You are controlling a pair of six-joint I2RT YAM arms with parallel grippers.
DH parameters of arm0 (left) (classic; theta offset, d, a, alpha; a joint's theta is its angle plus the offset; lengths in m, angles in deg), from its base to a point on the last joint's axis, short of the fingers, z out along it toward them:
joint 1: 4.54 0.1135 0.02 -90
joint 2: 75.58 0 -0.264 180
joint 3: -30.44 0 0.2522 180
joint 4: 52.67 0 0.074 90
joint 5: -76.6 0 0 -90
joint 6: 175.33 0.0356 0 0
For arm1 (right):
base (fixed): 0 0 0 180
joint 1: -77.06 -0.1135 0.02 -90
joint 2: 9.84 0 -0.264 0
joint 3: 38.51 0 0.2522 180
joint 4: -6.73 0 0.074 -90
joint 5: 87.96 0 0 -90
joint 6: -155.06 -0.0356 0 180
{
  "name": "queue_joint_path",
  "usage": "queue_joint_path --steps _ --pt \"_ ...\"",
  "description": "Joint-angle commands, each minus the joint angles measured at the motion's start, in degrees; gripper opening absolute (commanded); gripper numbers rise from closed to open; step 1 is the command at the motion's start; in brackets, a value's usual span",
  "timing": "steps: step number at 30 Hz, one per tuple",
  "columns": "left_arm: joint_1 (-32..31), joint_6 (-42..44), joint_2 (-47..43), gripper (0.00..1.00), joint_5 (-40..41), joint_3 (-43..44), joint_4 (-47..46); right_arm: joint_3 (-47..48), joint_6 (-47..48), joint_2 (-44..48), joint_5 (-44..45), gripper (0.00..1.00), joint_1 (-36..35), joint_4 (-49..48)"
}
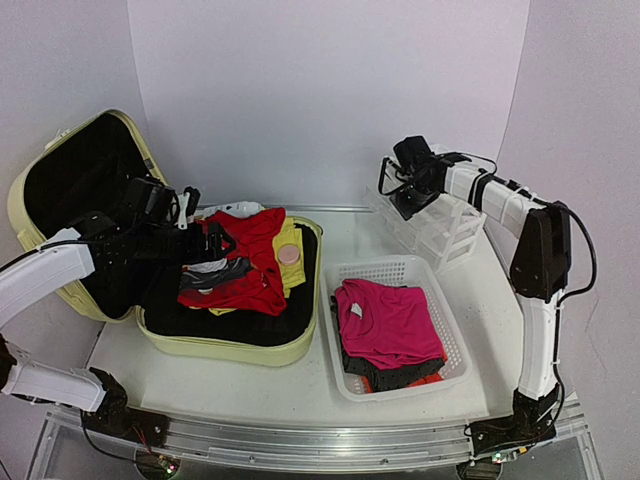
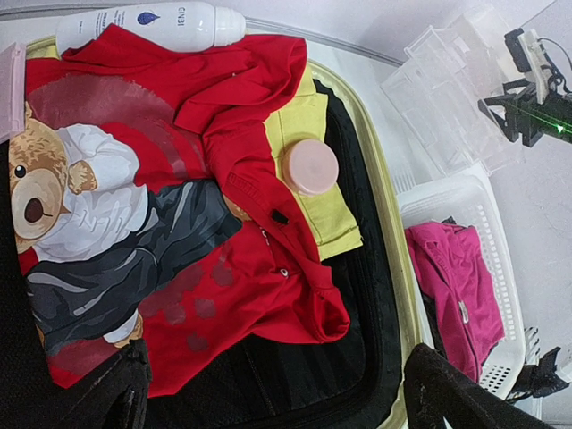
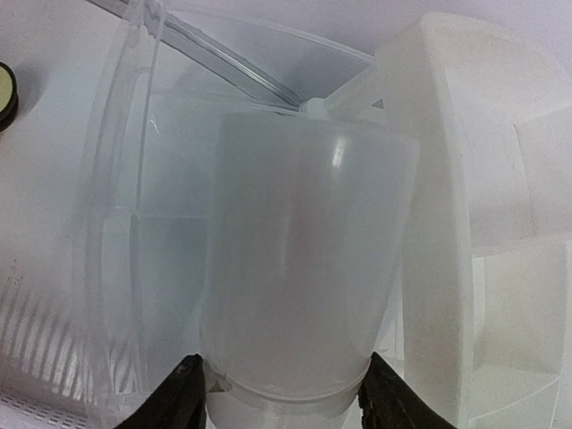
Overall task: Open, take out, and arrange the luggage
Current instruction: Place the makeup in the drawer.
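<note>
The pale yellow-green luggage (image 1: 230, 350) lies open on the left, its black-lined lid (image 1: 80, 190) leaning back. Inside are a red teddy-bear shirt (image 2: 134, 179), a yellow garment (image 2: 313, 134), a round pink-lidded jar (image 2: 310, 166) and a white bottle (image 2: 147, 25). My left gripper (image 2: 281, 393) hovers open above the shirt's lower edge, nothing between its fingers. My right gripper (image 3: 281, 402) is up at the clear drawer organizer (image 1: 440, 230), its two fingers against the sides of a translucent white container (image 3: 299, 268) held inside the organizer's clear wall.
A white mesh basket (image 1: 395, 268) sits right of the luggage and holds a magenta garment (image 1: 390, 320) over darker clothes. The organizer stands behind it at the back right. A pink item (image 2: 9, 80) lies at the suitcase's far corner.
</note>
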Motion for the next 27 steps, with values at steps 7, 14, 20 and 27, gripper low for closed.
queue_joint_path --steps 7,14,20,27 --pt "0.10 0.67 1.18 1.00 2.45 2.74 -0.37 3.49 0.84 2.97 1.77 0.74 0.39 -0.84" --pt "0.10 0.13 2.01 1.00 3.19 2.77 0.34 2.68 -0.54 7.46 -0.03 0.85 0.37 -0.85" --pt "0.10 -0.96 2.01 1.00 5.81 3.31 1.80 1.29 -3.02 12.10 -4.93 0.98 0.42 -0.86" --pt "0.10 0.49 1.93 1.00 4.51 2.72 1.81 -2.58 -7.23 17.94 -13.12 0.98 0.37 -1.60"
